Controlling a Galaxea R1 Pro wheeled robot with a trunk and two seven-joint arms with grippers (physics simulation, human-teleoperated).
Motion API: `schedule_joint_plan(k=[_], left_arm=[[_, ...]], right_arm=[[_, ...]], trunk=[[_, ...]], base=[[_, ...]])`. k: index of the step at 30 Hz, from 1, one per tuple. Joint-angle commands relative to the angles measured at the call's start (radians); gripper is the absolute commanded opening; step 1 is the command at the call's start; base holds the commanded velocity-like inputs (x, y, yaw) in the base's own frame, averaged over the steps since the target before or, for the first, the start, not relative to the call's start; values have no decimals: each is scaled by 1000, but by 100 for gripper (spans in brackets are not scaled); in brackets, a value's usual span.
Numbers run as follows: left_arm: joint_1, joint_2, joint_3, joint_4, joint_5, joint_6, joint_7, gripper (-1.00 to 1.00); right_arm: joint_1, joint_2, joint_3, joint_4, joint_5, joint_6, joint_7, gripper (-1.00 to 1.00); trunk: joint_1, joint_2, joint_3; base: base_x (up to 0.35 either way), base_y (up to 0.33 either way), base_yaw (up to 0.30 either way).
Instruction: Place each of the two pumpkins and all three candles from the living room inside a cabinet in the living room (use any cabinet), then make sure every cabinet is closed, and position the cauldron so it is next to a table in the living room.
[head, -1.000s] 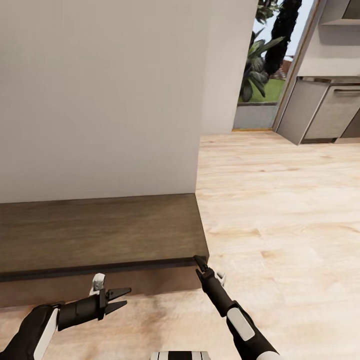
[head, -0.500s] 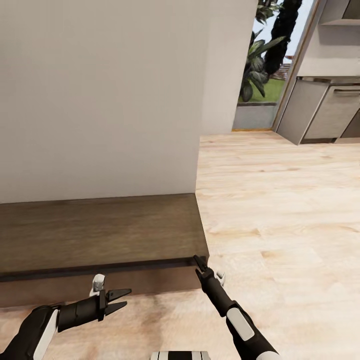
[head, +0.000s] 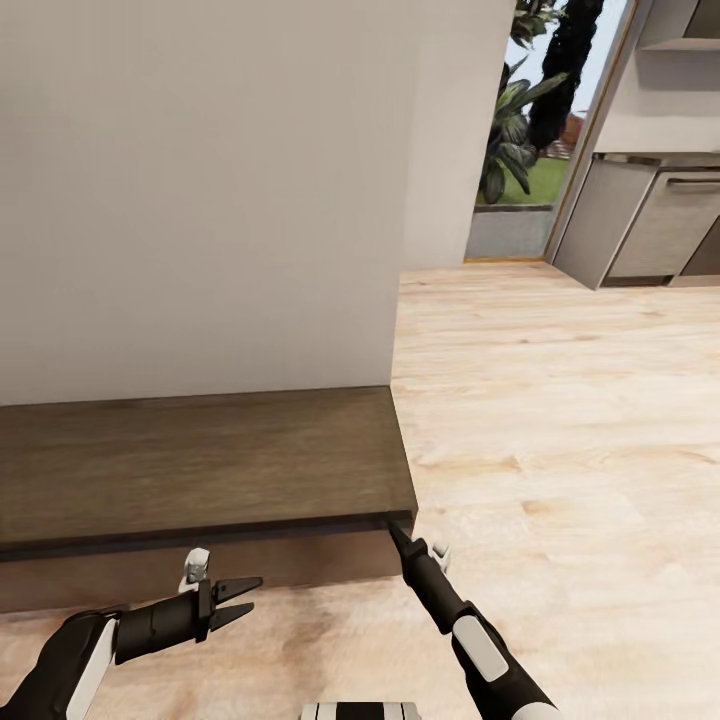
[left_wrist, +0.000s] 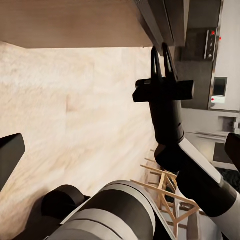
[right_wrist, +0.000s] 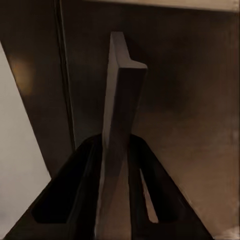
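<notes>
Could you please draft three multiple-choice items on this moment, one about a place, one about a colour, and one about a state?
1. Where is the right claw?
A. At the front right corner of the cabinet
B. Above the kitchen units
C. Resting on the floor by the window

2. What colour is the cabinet's top?
A. White
B. Dark brown
C. Orange

3. What is the state of the left claw?
A. Shut on a candle
B. Open, holding nothing
C. Shut on a pumpkin

Answers:
1 A: the head view has its tip just under the top's edge at that corner, and the right wrist view shows its fingers on either side of a thin dark handle.
2 B: the wood-grain top is dark brown.
3 B: its fingers stand apart over the floor.
</notes>
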Motion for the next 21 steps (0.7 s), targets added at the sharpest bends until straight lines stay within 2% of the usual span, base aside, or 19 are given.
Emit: schedule_joint_plan(k=[1, 21], left_arm=[[0, 0, 0, 0, 0, 0, 0, 100], [0, 3, 2, 0, 2, -1, -1, 100]], right_arm=[[0, 0, 1, 0, -4, 5, 1, -100], [0, -3, 1, 0, -4, 5, 8, -100]], trunk=[[0, 0, 0], [0, 0, 0]], base=[[-2, 0, 0], [-1, 0, 0]])
